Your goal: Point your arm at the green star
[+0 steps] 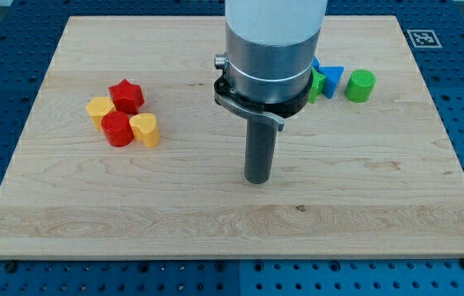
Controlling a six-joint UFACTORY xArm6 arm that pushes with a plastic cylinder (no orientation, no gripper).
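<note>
A green block (pixel 318 85), partly hidden behind my arm's grey body, lies near the view's top right; its shape cannot be made out fully. It touches a blue triangle (pixel 332 80). My tip (pixel 257 181) rests on the board near the middle, well below and to the left of that green block, touching no block.
A green cylinder (pixel 361 85) stands right of the blue triangle. Another blue block (pixel 317 65) peeks out behind the arm. At the left lie a red star (pixel 126 95), a yellow block (pixel 99 108), a red cylinder (pixel 118 129) and a yellow heart (pixel 145 130), clustered together.
</note>
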